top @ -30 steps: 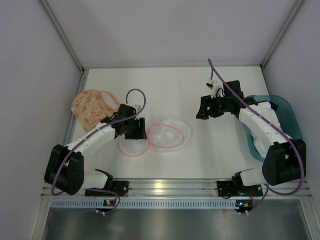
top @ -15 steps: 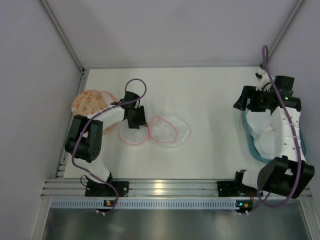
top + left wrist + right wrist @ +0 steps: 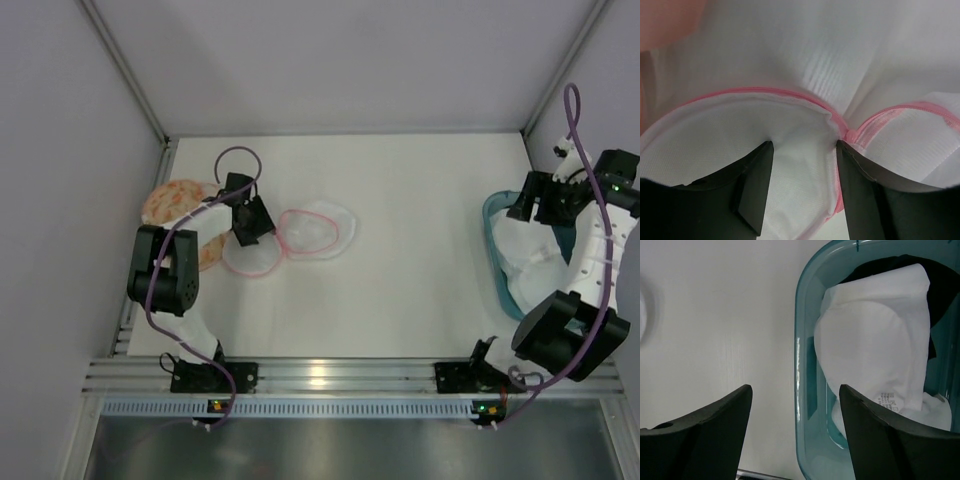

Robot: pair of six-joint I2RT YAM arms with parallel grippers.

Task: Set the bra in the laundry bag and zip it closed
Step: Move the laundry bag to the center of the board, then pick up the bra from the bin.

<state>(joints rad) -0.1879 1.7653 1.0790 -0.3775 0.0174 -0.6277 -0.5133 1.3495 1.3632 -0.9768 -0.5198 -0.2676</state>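
The laundry bag (image 3: 172,200), cream with orange speckles, lies at the table's left edge, partly under my left arm. The bra (image 3: 940,275) shows only as black fabric at the far end of the teal tub (image 3: 800,340), mostly covered by a white garment (image 3: 875,340). My left gripper (image 3: 250,225) is open over a fold of the plain white pouch (image 3: 315,232), whose pink rim rests against one finger (image 3: 860,170). My right gripper (image 3: 795,387) hangs open above the tub's left rim, holding nothing.
The white pouch lies open in two lobes beside the laundry bag. The teal tub (image 3: 497,262) stands at the right edge against the side wall. Walls close in the table at the left, back and right.
My left gripper has moved back and left, and the white pouch has come along toward the laundry bag. The right arm has swung right, from mid-table to over the tub.
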